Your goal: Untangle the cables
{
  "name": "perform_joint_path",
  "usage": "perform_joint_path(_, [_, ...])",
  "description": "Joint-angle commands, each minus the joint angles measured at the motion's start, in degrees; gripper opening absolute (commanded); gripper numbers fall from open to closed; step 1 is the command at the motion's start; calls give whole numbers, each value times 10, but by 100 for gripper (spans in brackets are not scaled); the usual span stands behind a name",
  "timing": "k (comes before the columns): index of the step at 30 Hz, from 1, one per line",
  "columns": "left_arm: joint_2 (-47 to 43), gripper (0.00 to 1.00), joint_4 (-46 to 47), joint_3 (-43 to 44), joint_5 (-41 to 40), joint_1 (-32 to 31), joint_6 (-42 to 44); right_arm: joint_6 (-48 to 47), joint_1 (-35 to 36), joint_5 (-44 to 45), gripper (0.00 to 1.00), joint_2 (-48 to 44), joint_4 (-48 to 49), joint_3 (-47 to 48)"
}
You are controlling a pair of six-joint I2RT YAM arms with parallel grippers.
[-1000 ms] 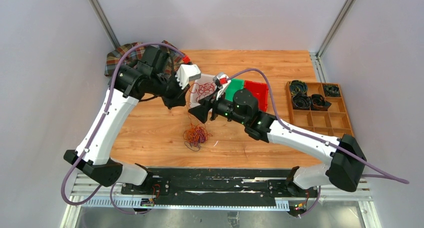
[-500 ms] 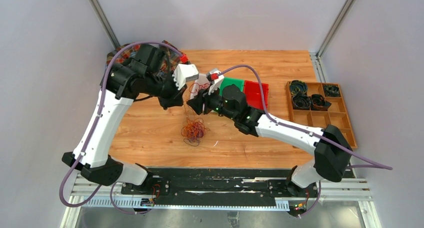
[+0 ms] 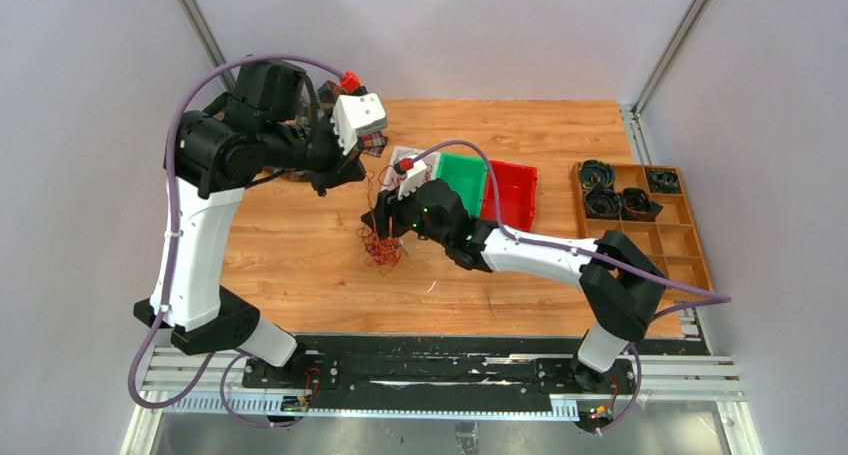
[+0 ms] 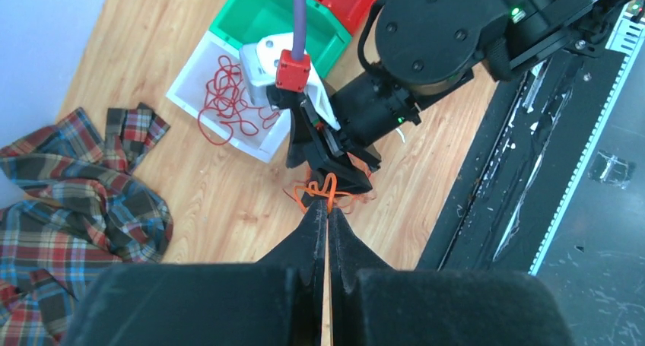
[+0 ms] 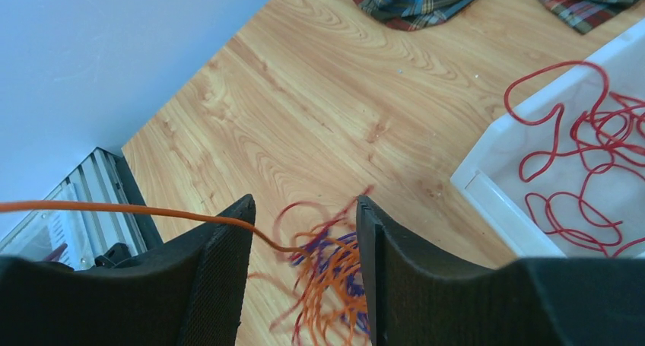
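The tangle (image 3: 382, 247) of orange and purple cables hangs above the wooden tabletop (image 3: 290, 260), just in front of the white tray (image 4: 190, 80). The right hand (image 5: 304, 205) hangs right above it with its fingers spread apart, grasping nothing; from its own camera the tangle sits in the gap between the two fingers. The left hand (image 4: 327, 213) is higher and off to the left, clenched on one orange cable (image 5: 114, 207). That cable runs taut from the pinched fingers, past the right hand's finger and down into the tangle. Loose red cables (image 4: 228, 103) lie inside the white tray, beside a green bin (image 3: 462, 175). A plaid cloth (image 4: 68, 179) is crumpled at the far left.
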Motion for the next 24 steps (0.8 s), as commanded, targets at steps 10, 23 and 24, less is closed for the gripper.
perform_joint_path(10, [16,0,12,165,-99,-6,7,56,10,2,52,105,74,-38])
perform_joint_path(23, [-145,0,444,-28,-285,-6,59,77,10,23,50,107,85,-104])
perform_joint_path(24, [-155,0,467,-48,-283,-6,61,77,11,25,50,102,83,-108])
